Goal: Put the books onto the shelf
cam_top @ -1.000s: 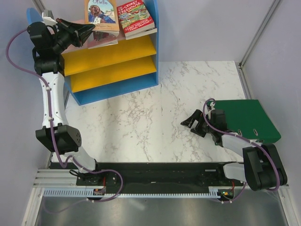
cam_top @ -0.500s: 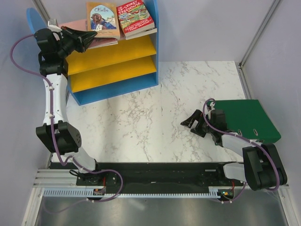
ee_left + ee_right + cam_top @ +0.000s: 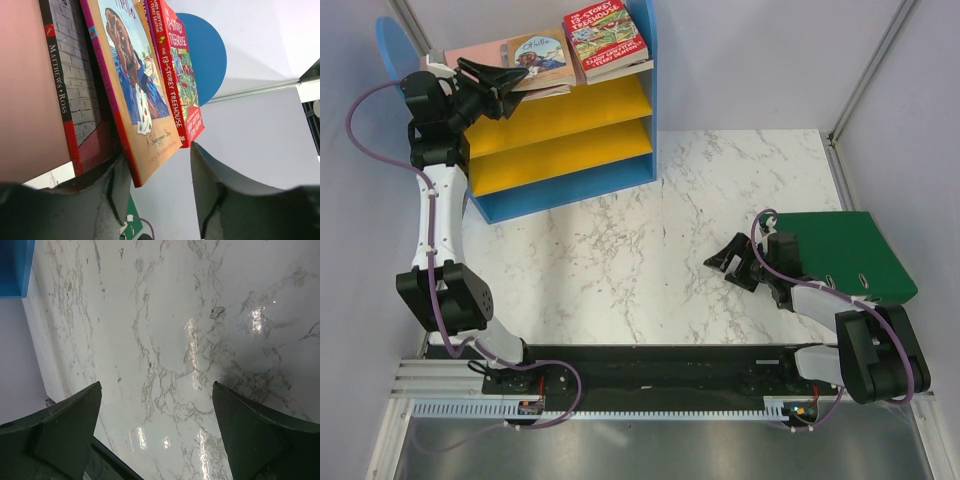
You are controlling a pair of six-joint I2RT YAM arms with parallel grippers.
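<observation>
The books [image 3: 608,40] are seen at the top of the shelf [image 3: 570,188], upper left of the frame. The left hand [image 3: 520,78] is parted at the tan book [image 3: 542,55]'s corner, and the right hand [image 3: 730,270] is wide apart. The paperbacks are judged light and bendable, best gripped near the spine.

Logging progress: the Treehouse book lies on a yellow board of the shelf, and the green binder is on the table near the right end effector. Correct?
No. The Treehouse book lies on top of the shelf, above the yellow boards, as the top view shows. The binder is indeed on the table near the right end effector.
</observation>
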